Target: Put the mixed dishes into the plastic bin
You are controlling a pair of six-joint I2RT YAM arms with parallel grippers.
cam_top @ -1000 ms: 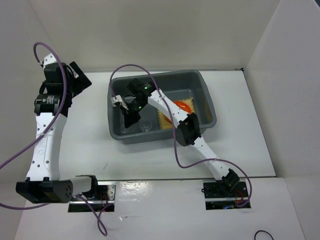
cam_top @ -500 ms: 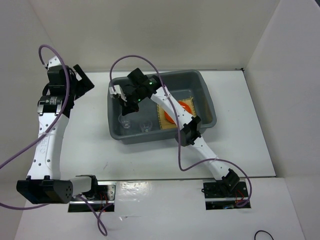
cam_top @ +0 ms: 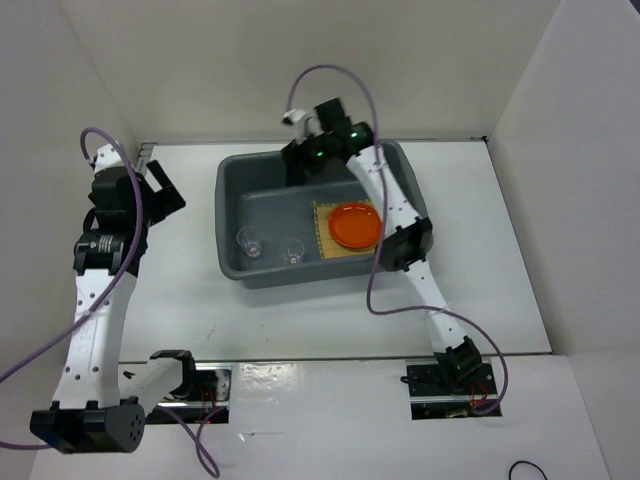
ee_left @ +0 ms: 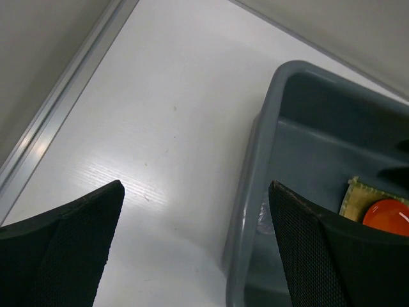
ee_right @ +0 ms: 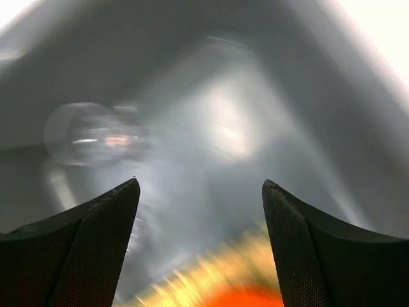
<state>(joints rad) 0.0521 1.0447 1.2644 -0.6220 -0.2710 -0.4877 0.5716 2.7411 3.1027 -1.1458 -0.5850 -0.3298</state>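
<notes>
The blue-grey plastic bin (cam_top: 226, 205) stands mid-table. Inside it a small orange plate (cam_top: 354, 224) rests on a yellow woven mat (cam_top: 326, 247) at the right. Two tiny clear cups (cam_top: 248, 242) (cam_top: 293, 250) stand upright at the bin's left front. My right gripper (cam_top: 298, 166) hangs open and empty over the bin's far rim. Its blurred wrist view shows one cup (ee_right: 96, 134), the mat (ee_right: 185, 284) and the plate (ee_right: 246, 299) below the gripper (ee_right: 200, 188). My left gripper (cam_top: 168, 190) is open and empty over the table left of the bin.
White walls close the table at the back and both sides. In the left wrist view my gripper (ee_left: 195, 185) frames the bin's left rim (ee_left: 246, 192), with the mat (ee_left: 356, 194) and plate (ee_left: 386, 214) beyond. A metal strip (ee_left: 61, 115) runs along the left wall.
My right gripper opened and drew up and back from the bin's left front to its far rim, leaving a clear cup standing there. The left arm shifted slightly nearer.
</notes>
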